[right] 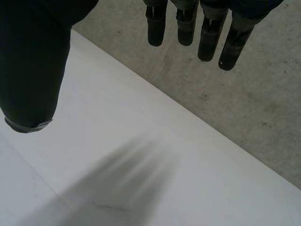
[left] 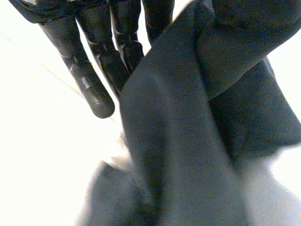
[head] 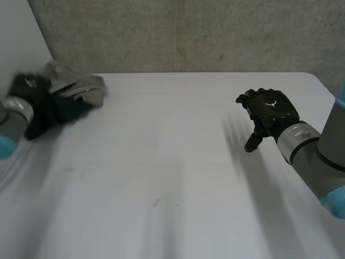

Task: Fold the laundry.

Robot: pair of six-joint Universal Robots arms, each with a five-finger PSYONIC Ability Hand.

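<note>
A bundle of laundry lies at the table's far left: a dark cloth (head: 54, 114) and a crumpled grey-beige cloth (head: 81, 87) beside it. My left hand (head: 25, 86) is at the bundle's left end, buried in the dark cloth. In the left wrist view the dark cloth (left: 188, 141) runs down alongside my left hand's fingers (left: 94, 84) and is gripped up by the palm, with its folds hanging below the fingertips. My right hand (head: 272, 113) hovers over the right side of the table, open and empty. Its straight fingers (right: 188, 28) and thumb (right: 33, 61) are spread above bare table.
The white table (head: 161, 172) stretches between the two hands. A grey concrete wall (head: 188, 32) stands behind its far edge. A white panel (head: 19, 38) stands at the left. The table's edge (right: 155, 101) lies beyond my right hand's fingertips.
</note>
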